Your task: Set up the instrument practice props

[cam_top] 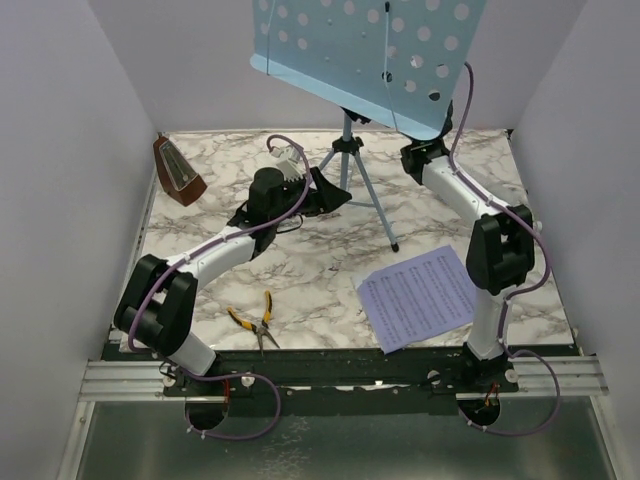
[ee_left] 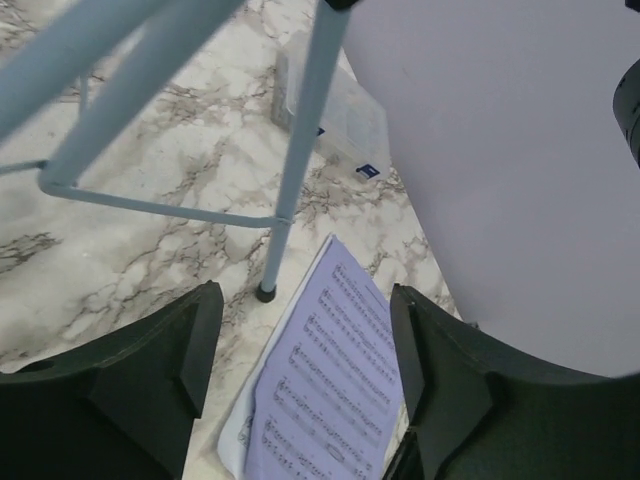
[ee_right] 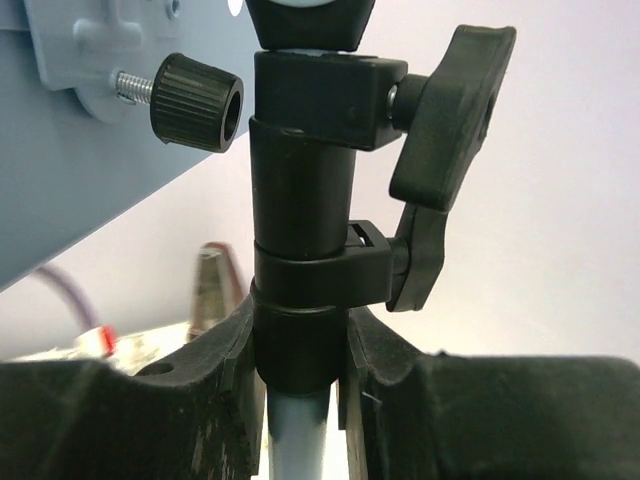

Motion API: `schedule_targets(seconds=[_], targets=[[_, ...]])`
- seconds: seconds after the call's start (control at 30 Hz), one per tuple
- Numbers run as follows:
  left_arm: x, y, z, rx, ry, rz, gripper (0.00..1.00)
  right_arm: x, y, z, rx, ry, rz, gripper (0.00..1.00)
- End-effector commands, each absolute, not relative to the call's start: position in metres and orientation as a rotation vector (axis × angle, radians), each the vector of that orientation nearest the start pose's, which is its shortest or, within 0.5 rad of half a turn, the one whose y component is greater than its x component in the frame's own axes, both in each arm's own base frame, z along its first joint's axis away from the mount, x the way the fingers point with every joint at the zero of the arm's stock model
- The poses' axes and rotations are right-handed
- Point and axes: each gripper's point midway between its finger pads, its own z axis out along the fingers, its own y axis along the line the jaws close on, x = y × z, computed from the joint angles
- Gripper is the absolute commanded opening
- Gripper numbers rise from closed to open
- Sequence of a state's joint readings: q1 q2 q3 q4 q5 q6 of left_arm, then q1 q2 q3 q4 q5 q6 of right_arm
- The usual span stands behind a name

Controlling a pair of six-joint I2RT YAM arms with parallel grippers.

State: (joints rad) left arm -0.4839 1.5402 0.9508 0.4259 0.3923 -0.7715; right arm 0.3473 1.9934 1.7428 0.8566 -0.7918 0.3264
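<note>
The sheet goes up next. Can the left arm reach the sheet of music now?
Probably yes: the left gripper is open and empty, and the sheet of music lies flat, uncovered, beyond it. A foot of the music stand beside the sheet's edge may crowd the approach.

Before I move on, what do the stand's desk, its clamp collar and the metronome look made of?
Stand desk: likely thin painted metal, smooth light blue, punched round holes. Clamp collar: black matte plastic, moulded lever. Metronome: brown, wood or wood-look plastic; can't tell.
</note>
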Motion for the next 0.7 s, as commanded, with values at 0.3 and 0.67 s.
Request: schedule_targets(seconds=[0.3, 0.67], targets=[[0.397, -0.314, 0.231, -0.004, 1.820, -1.172, 0.76, 0.501, 0.292, 0.491, -0.149, 0.952, 0.385, 0.00], [0.418, -0.292, 0.229, -0.135, 1.812, -1.048, 0.67, 0.484, 0.283, 0.484, 0.004, 0.999, 0.259, 0.01]])
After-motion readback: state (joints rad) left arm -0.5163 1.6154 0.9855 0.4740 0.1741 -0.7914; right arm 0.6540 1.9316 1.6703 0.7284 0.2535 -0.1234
